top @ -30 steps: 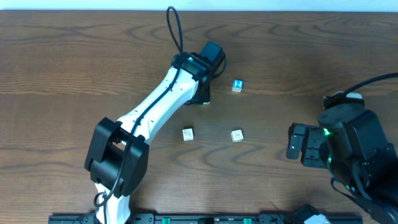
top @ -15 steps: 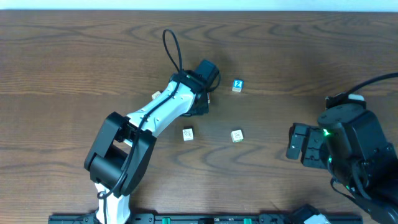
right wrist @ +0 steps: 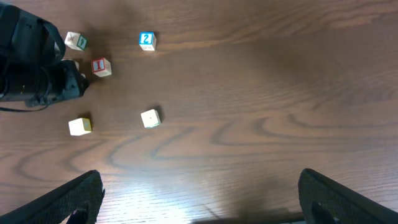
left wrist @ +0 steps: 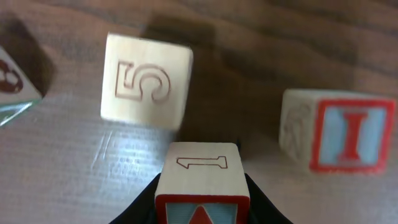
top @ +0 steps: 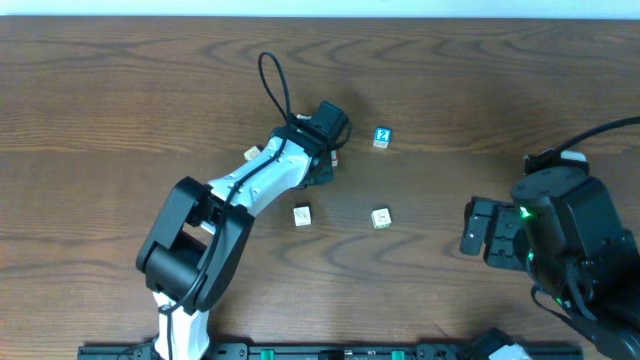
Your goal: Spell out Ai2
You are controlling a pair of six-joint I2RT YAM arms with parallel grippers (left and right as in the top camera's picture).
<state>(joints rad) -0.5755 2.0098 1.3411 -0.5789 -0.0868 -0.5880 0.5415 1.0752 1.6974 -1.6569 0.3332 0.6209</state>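
Step in hand, by judgement: placing the first letter. Clamped in the left gripper (left wrist: 202, 202): the A cube (left wrist: 200, 163), one dark finger (left wrist: 142, 208) against each side, red A toward the wrist camera, an outlined 1 on the upper face. Unclear whether lifted off the table (left wrist: 298, 37) or resting on it.

Ahead of those fingers and to their right, near but apart: the I cube (left wrist: 351, 137), red I facing the camera. Ahead and to their left: a pale cube with a 5 (left wrist: 146, 81), not needed. Farther left, cut by the frame edge: another cube (left wrist: 15, 78), mark unreadable.

Beyond the I cube from the closed fingers, well apart from them: the 2 cube (top: 381, 137), blue face up. Behind the fingers, toward the arm bases: a pale cube (top: 302, 215) and a second pale cube (top: 381, 218).

Off to the side, the right gripper (top: 468, 228): spread wide, holding nothing, well apart from every cube.

Next move, by judgement: set the A down just beside the I, on the side away from the 2, red faces in line, without nudging the I or the 5. Then let go and fetch the 2 for the I's other side.
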